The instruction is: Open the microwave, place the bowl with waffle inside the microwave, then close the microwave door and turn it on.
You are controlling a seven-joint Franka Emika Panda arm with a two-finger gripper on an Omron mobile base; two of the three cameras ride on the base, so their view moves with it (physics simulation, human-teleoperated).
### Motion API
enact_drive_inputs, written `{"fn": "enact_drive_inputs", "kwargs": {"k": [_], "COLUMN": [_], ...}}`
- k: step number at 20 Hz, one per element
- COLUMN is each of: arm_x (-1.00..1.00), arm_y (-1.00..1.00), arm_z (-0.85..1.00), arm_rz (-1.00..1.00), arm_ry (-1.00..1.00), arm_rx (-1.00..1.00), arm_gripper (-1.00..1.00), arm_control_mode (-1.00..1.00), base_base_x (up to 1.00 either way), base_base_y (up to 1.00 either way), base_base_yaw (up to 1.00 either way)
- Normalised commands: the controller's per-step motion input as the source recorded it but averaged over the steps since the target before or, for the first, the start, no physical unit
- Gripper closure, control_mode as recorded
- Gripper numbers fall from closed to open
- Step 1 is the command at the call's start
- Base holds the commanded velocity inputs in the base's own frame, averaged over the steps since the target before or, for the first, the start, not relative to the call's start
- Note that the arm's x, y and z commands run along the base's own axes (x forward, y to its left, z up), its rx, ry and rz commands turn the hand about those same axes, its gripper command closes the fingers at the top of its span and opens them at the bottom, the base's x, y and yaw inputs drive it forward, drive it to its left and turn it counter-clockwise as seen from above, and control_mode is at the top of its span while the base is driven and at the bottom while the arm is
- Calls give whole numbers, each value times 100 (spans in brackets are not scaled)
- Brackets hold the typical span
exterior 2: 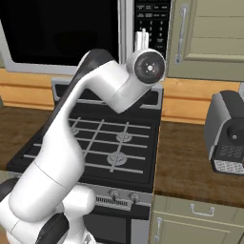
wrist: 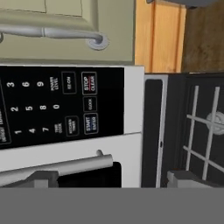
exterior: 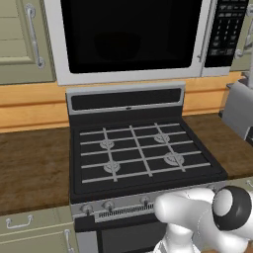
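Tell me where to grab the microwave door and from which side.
Grab the long bar handle on the microwave door, next to the keypad. It's thin and stands off the door, so come straight at the front with the open gripper across it.

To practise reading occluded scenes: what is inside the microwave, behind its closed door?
Through the microwave door's dark glass, a faint rounded bowl-like shape shows. The glass hides whether it holds a waffle or sits on a turntable. The open gripper faces the keypad.

Glossy white arm (exterior 2: 62, 157), dark joints
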Motion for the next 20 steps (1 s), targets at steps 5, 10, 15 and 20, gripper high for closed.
{"fn": "enact_drive_inputs", "kwargs": {"k": [5,10,15,20], "arm_x": [10,0,0,0], "arm_y": [2,20,25,0], "arm_z": [0,-9,-3,0], "arm_rz": [1,9,0,-1], "arm_ry": [-4,-9,-3,-2], "arm_rx": [1,3,0,0], "arm_gripper": [-100,-100,-100,100], "arm_control_mode": [-100,-100,-100,-100], "base_base_x": [0,0,0,0], "base_base_y": [0,0,0,0], "base_base_yaw": [0,0,0,0]}}
